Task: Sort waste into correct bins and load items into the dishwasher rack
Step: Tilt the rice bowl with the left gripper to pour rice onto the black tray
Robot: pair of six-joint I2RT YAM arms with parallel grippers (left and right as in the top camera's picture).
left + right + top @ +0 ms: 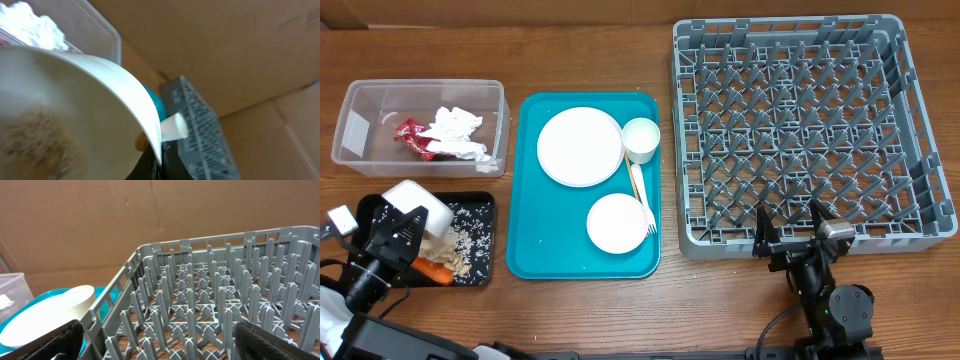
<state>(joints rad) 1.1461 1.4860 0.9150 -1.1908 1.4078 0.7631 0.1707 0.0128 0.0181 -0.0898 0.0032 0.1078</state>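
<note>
On the wooden table the left gripper, clamped on a tilted white bowl over the black tray, seems to empty crumbs; next, carry it to the rack, near the right gripper, jaws apart.

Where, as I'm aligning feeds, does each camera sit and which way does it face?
Overhead: above the table, looking down on tub, teal tray, rack; left gripper and right gripper at bottom.
Left wrist: on left arm, looking past its gripped white bowl toward cup, rack; finger at bottom.
Right wrist: at the rack's near edge, looking across it; open fingers in lower corners.
Shared: both wrist views show cup, rack.
</note>
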